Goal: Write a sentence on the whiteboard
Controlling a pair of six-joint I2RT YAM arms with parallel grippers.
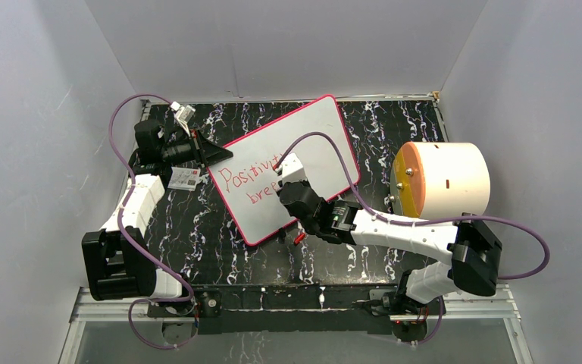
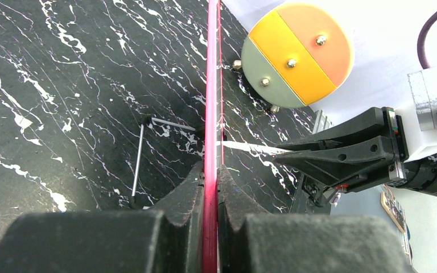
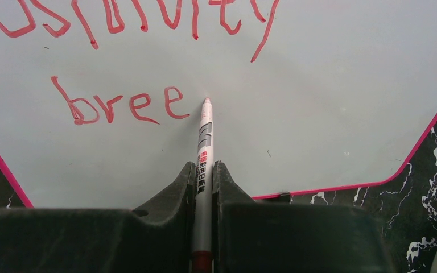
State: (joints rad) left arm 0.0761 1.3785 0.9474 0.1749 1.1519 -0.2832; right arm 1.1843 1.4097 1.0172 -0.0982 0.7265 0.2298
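Plainly, the black marbled surface (image 1: 197,243) carried the whiteboard (image 1: 303,121) slanted at its middle, with a white drum (image 1: 455,178) at the board's three o'clock. The left gripper (image 2: 210,187) was clamped on the board's pink frame at its nine o'clock corner. The right gripper (image 3: 203,182) pinched a red marker (image 3: 205,142), its tip at the board, just at three o'clock of the sentence (image 3: 140,107), which read "Positivity bree".

Counter (image 1: 197,243): black, white marble veining. On it: 1 whiteboard (image 1: 314,144), pink-red frame, set askew, ctr-rear; 1 sm. printed card (image 1: 185,178), just beside board's left corner; 1 white drum (image 1: 462,178), orange end face, on its side, right; 1 sm. red piece (image 1: 298,238) by board's near edge, type unclear.
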